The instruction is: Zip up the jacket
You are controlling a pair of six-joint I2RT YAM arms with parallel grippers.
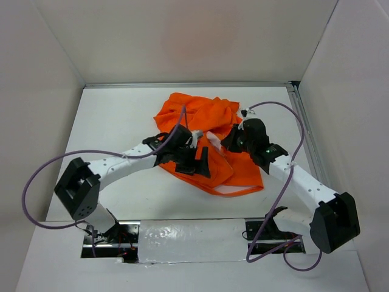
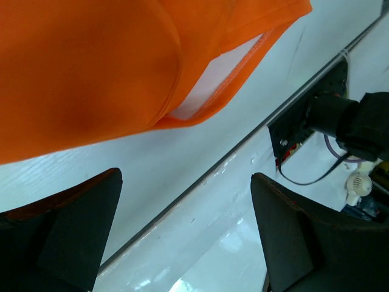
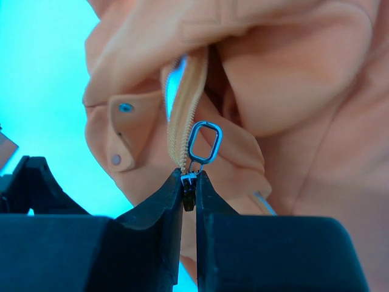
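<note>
Shows a bright orange jacket [image 1: 197,115] crumpled in a heap on the table [image 1: 115,121], hem spread toward the near edge, pale lining [image 2: 225,73] peeking out. Up close, shows the zipper [image 3: 184,106] parted above its slider [image 3: 189,185], silver pull ring [image 3: 205,141] upright, beside a pocket flap [image 3: 130,131] with two snaps.

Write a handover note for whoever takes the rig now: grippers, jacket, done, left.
Right gripper: shut on the zipper slider.
Left gripper: open, empty, over the jacket near its hem.
Jacket: crumpled mid-table between the arms.
Done: slider gripped.
Left: probably hold the fabric with the left gripper and draw the slider along. How far it is zipped can't be told.
</note>
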